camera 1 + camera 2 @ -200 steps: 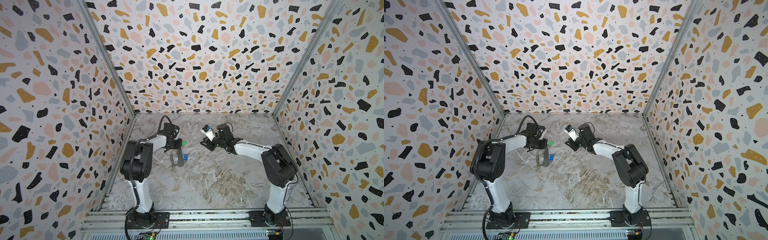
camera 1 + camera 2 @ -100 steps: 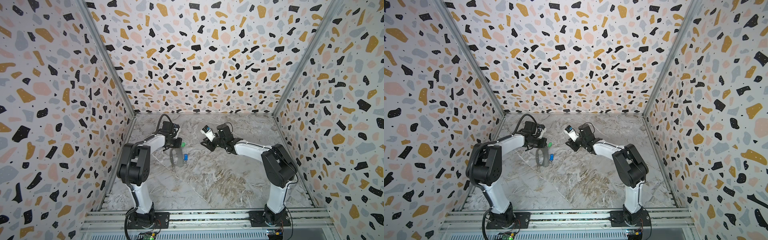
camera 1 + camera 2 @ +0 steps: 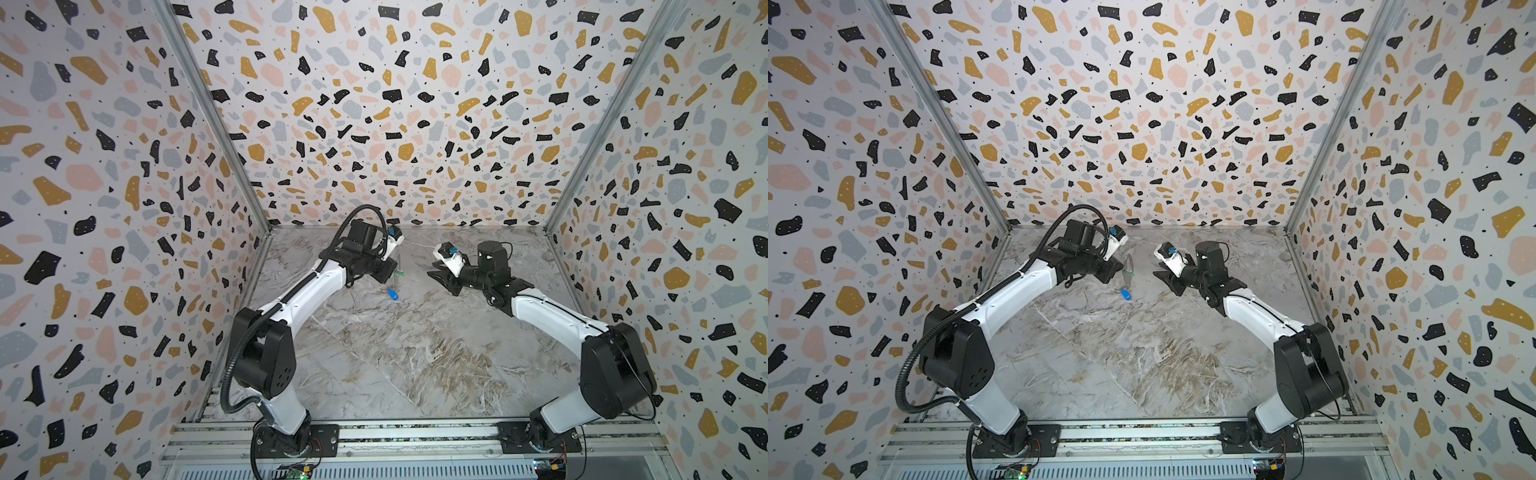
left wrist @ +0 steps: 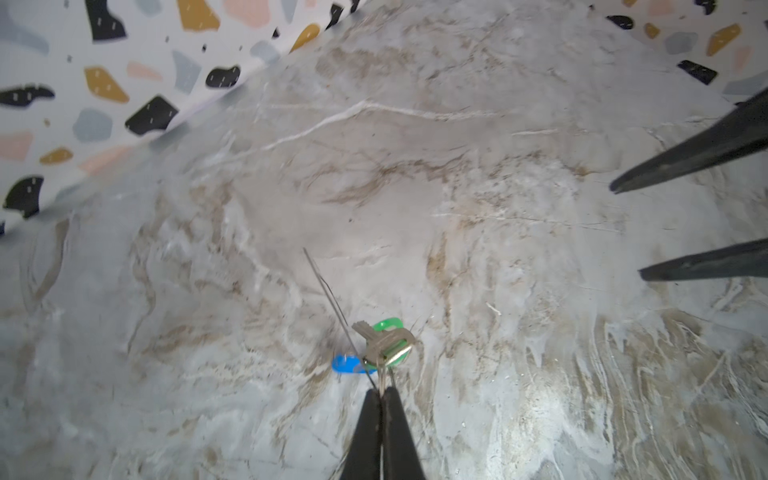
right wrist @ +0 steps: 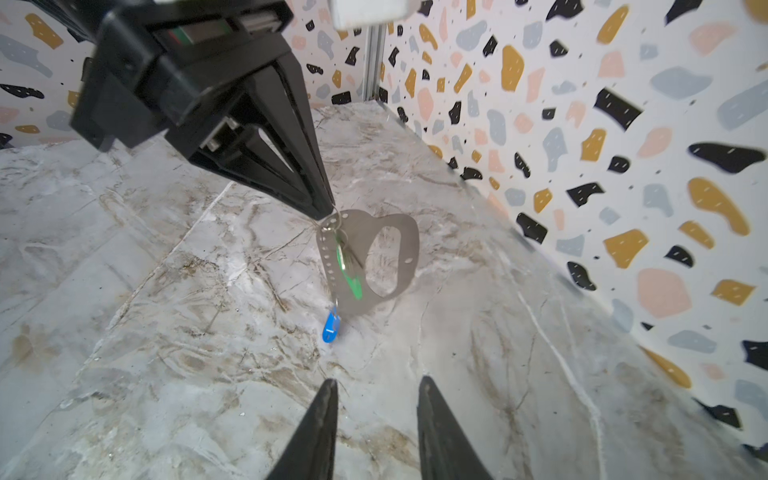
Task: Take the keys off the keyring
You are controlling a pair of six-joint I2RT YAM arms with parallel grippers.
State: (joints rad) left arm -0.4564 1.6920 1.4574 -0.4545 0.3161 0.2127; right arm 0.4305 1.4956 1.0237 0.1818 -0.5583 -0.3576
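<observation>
Looking down in both top views, you see the left gripper (image 3: 395,269) pinched shut on the keyring (image 3: 399,262). The keyring shows only as a thin upright sliver, with the blue key (image 3: 392,294) below it. The right gripper (image 3: 441,283) stands apart, jaws parted and empty. Your left wrist view adds the green key (image 4: 388,326) and a metal blade (image 4: 376,338) bunched at the closed tips. Only your right wrist view shows the keyring's broad face and oblong cut-out (image 5: 384,262), hanging over the marbled table (image 5: 166,332). Terrazzo-patterned walls (image 3: 415,104) enclose the cell.
</observation>
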